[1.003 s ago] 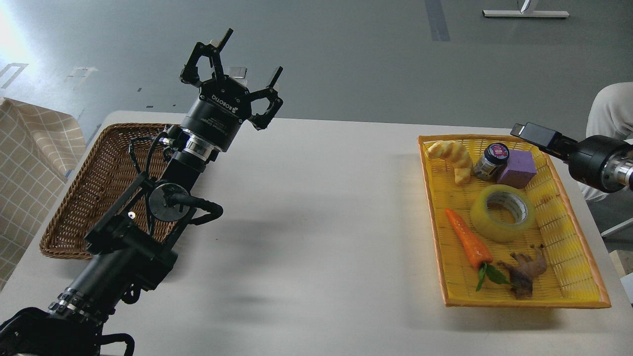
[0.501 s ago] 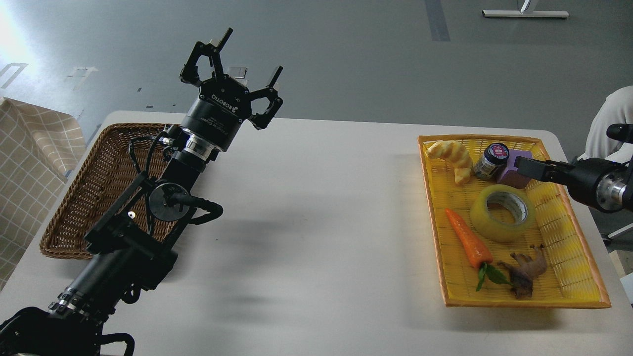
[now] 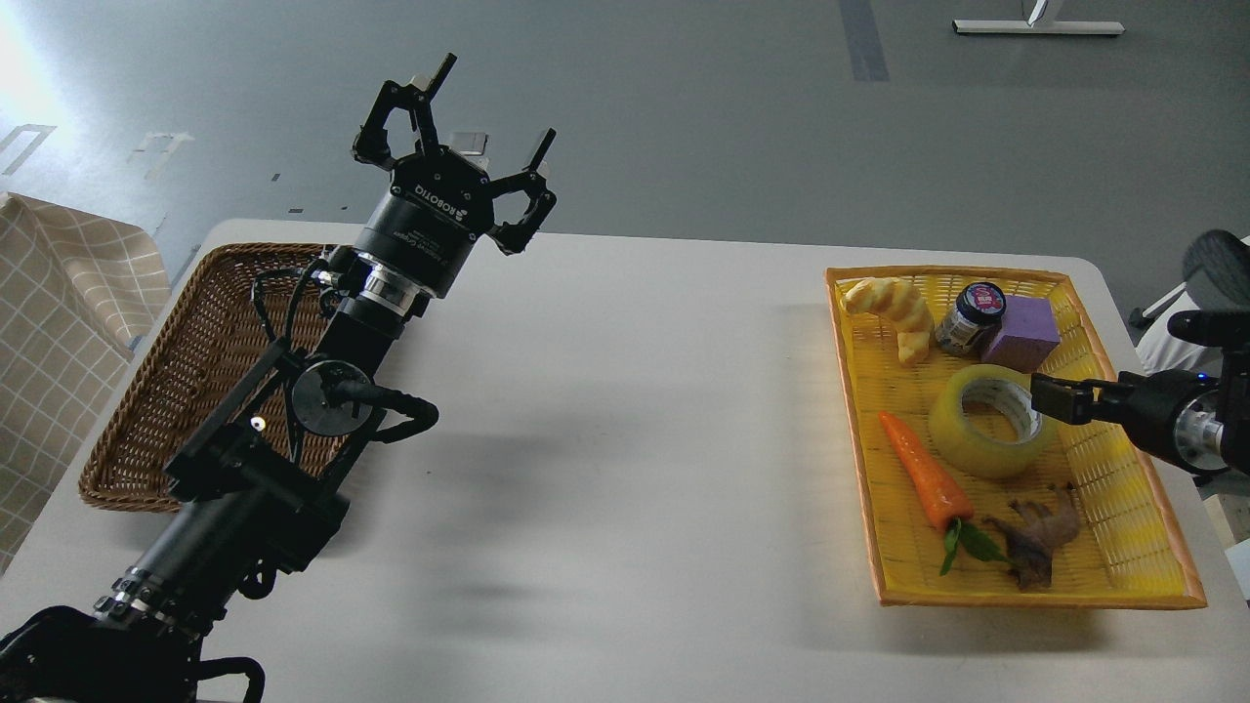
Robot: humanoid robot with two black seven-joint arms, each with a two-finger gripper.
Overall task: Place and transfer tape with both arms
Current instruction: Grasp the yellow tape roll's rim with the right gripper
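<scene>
While your left tool (image 3: 454,156) stands raised with fingers spread, your right tool (image 3: 1053,399), its state unclear, reaches slanting down at the right edge of the tape (image 3: 990,420) lying in the yellow tray (image 3: 1143,547).

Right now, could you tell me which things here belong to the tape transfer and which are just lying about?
For the job: tape, yellow tray, wicker basket, left gripper, right gripper.

Lying about: carrot, croissant, small jar, purple block, ginger root.
</scene>
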